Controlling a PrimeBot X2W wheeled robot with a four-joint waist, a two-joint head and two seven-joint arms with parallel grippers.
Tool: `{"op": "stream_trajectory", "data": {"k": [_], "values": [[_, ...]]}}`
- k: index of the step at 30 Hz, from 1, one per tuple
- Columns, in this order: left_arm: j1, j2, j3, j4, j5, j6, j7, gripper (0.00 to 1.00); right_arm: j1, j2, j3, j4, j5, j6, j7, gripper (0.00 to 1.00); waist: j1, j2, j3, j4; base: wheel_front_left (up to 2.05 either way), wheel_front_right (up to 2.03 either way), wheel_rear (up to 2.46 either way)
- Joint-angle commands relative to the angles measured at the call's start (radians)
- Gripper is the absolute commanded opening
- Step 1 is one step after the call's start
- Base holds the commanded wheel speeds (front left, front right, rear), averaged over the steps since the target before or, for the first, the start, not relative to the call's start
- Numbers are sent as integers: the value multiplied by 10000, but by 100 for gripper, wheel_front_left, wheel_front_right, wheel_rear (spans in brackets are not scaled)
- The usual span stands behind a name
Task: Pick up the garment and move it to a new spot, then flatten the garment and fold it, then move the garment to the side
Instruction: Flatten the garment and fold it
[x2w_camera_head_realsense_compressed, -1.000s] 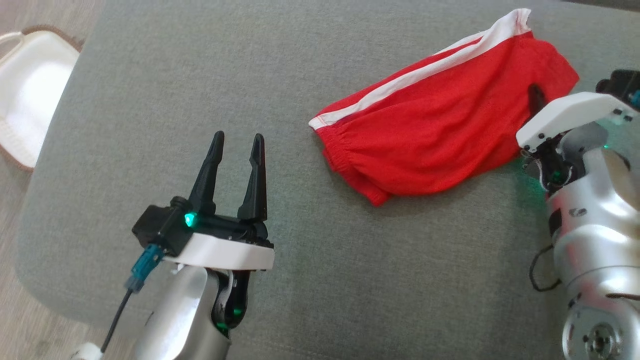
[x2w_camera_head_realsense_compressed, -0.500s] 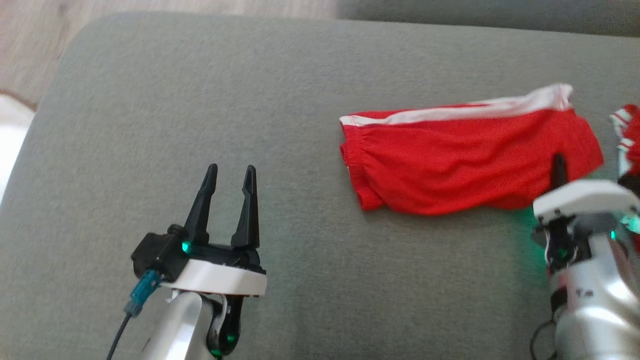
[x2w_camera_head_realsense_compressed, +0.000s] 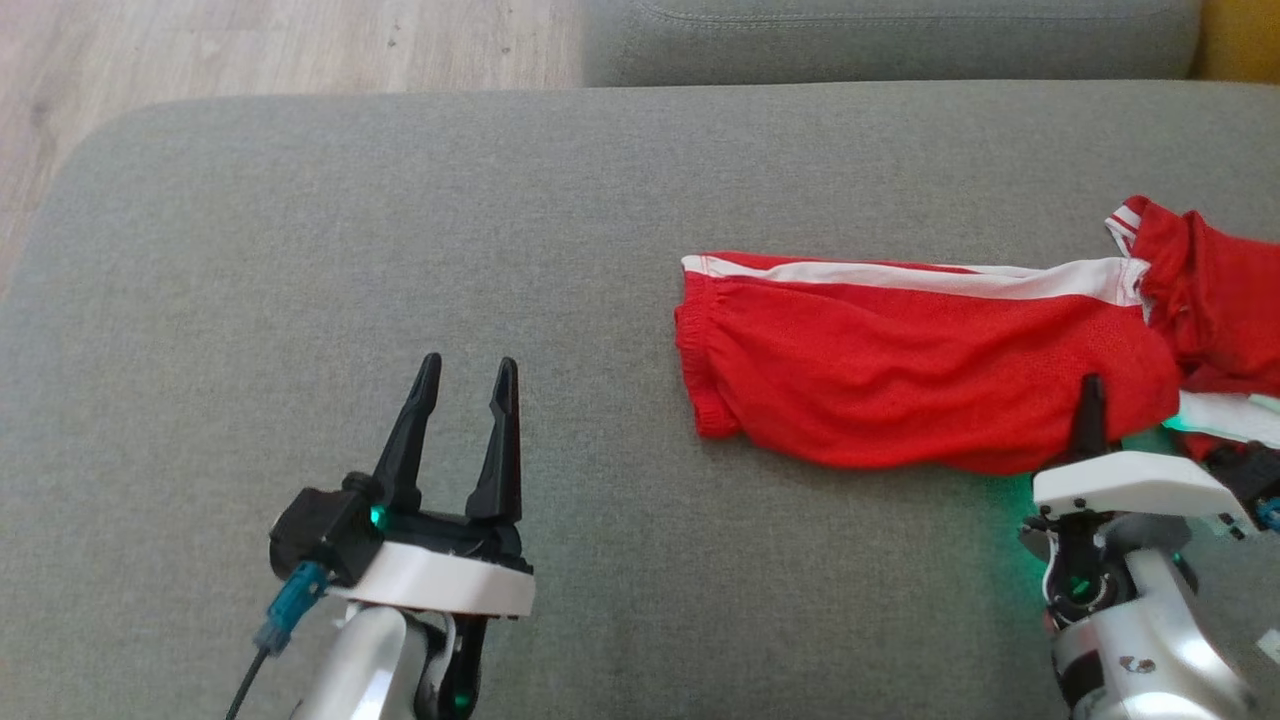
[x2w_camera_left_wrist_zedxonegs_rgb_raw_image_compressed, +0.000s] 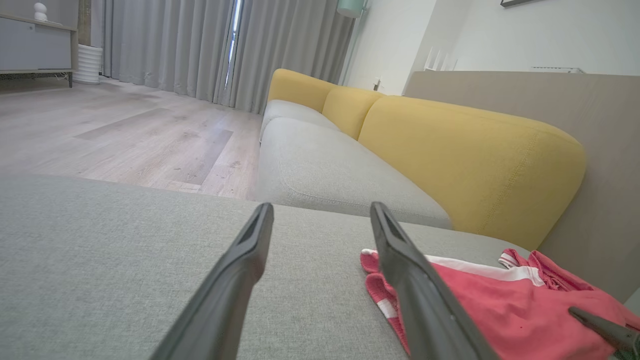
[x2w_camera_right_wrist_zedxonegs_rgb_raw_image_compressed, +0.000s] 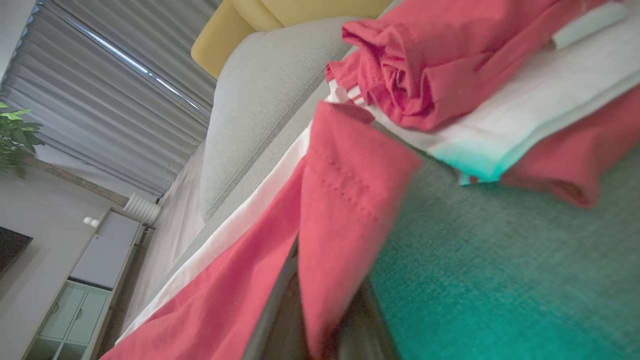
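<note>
Grey cushion (x2w_camera_head_realsense_compressed: 300, 250) carries red garment (x2w_camera_head_realsense_compressed: 900, 370), right tool (x2w_camera_head_realsense_compressed: 1090, 400) clamped on its corner, left tool (x2w_camera_head_realsense_compressed: 468, 362) wide open, empty, well apart from it.

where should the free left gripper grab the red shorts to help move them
Take the gathered waistband at its near corner, coming in from the left, low over the cushion. That thick edge faces the open left gripper, and the right gripper pinches the opposite hem of the red shorts.
</note>
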Motion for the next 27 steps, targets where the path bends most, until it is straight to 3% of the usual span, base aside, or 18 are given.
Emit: {"op": "stream_trajectory", "data": {"k": [1,11,27], "values": [[-159,53,400,-338,128,-43,-51,100,-301,52,392,-217,119,-7,-177,0,1,-1,17,-23,0,0,0],[-191,53,362,-270,143,-91,-51,100,-822,52,1360,-380,814,-7,-522,0,1,-1,-23,62,0,0,0],[-33,53,273,-124,51,10,-51,100,-1257,52,3154,-1506,1509,-7,-594,0,1,-1,-254,838,0,0,0]]}}
